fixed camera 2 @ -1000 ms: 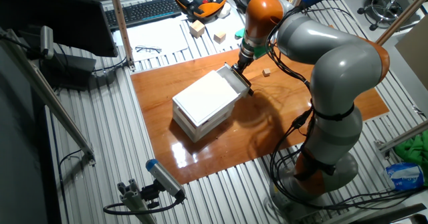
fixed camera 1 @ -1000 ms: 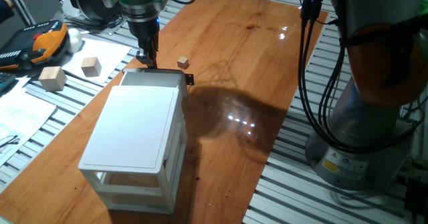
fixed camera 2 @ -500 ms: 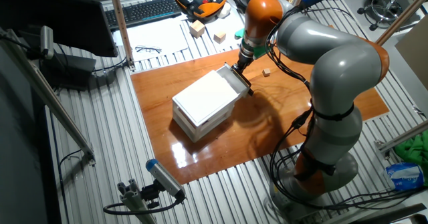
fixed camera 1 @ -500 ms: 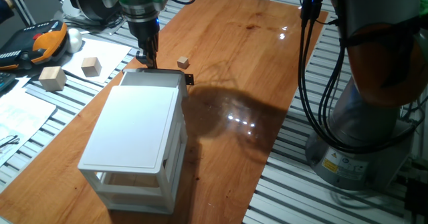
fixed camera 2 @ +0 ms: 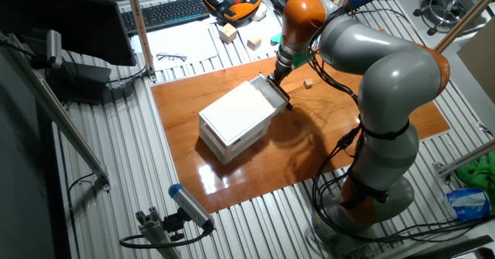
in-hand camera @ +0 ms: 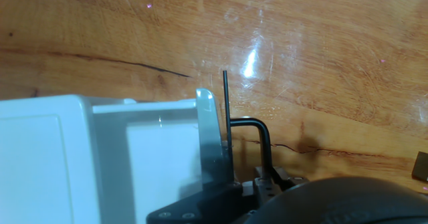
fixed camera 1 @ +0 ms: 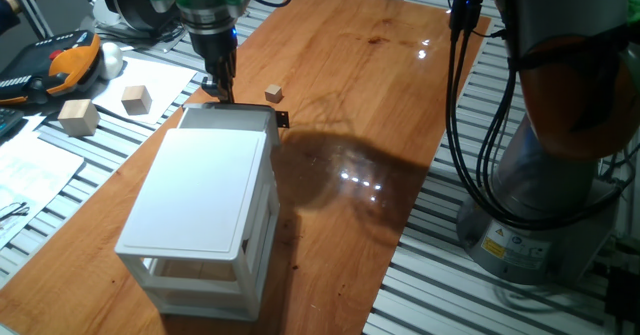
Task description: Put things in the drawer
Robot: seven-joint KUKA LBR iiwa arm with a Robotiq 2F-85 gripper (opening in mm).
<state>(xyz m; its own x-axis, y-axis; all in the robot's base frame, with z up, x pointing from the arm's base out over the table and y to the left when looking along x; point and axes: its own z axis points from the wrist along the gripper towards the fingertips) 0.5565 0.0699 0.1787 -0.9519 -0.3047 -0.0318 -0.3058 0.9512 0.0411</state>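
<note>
The tiny tan cube (fixed camera 1: 274, 93) lies on the wooden board just beyond the cabinet; it also shows in the other fixed view (fixed camera 2: 308, 82). The white drawer (fixed camera 1: 236, 117) at the cabinet's top level stands pulled out a little, with its black bar handle facing the cube. My gripper (fixed camera 1: 221, 91) points down at the drawer's front edge, closed on the bar handle. In the hand view its two fingertips (in-hand camera: 215, 83) stand close together at the drawer's front wall (in-hand camera: 154, 105), and the tray inside looks bare. The gripper holds no cube.
The white cabinet (fixed camera 1: 205, 200) takes up the near left of the board. Two larger pale wooden blocks (fixed camera 1: 78, 117) (fixed camera 1: 137, 98) lie on paper at the left, next to an orange-and-black controller (fixed camera 1: 60, 63). The arm's base (fixed camera 1: 560, 175) and hanging cables (fixed camera 1: 465, 75) stand at the right.
</note>
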